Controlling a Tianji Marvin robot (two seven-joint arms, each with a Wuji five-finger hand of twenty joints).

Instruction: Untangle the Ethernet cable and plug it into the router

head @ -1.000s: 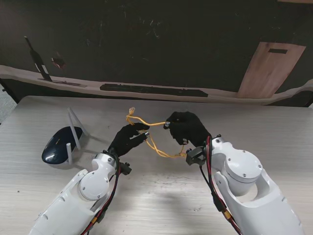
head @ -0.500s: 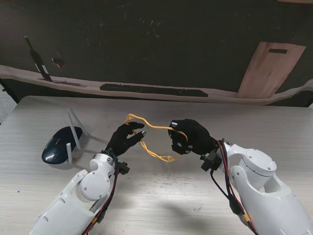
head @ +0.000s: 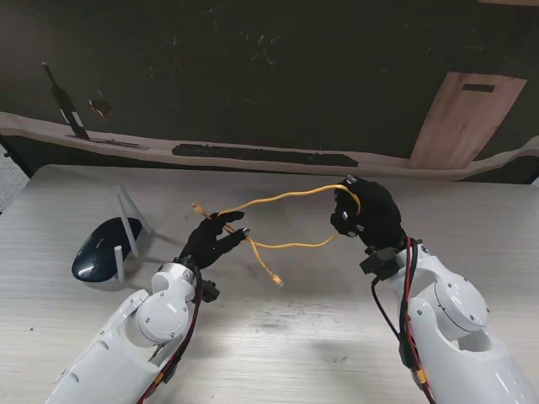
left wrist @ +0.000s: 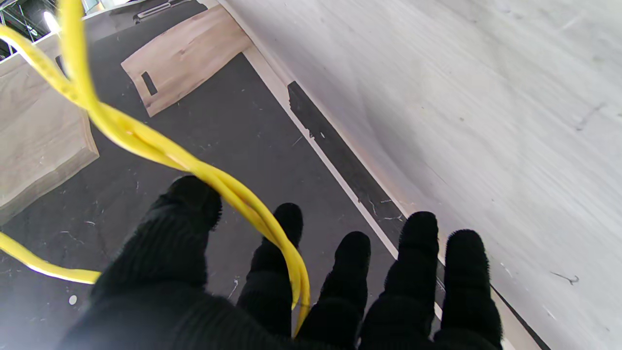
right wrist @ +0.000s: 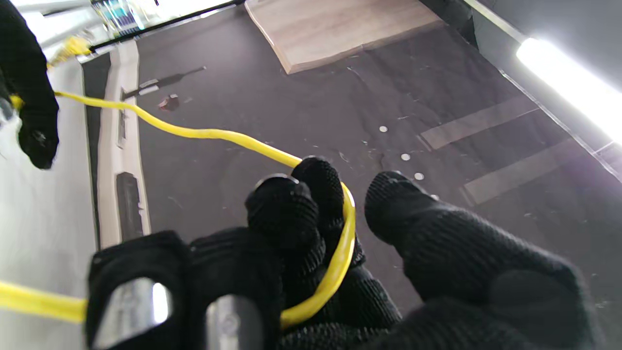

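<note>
The yellow Ethernet cable [head: 286, 196] hangs off the table in two strands between my hands. My left hand [head: 215, 238] is part open, and the twisted strands [left wrist: 146, 141] run down between its fingers [left wrist: 286, 228]. My right hand [head: 366, 212] is shut on the cable's bend, which hooks round a curled finger [right wrist: 335, 272]. One plug [head: 198, 206] sticks out to the left of the left hand. The other plug [head: 276, 279] dangles nearer to me, between the arms. The dark blue router [head: 105, 248] with white antennas [head: 128, 217] lies left of the left hand.
Past the table's far edge [head: 253, 168] is a dark wall with a wooden board [head: 463, 118]. My left hand [right wrist: 29, 107] shows at the edge of the right wrist view. A black strip [head: 261, 154] lies along the ledge beyond the table.
My right hand has moved right and away from me, drawing the cable out from a tight tangle into two long strands. One plug dropped toward me; the left hand barely moved.
</note>
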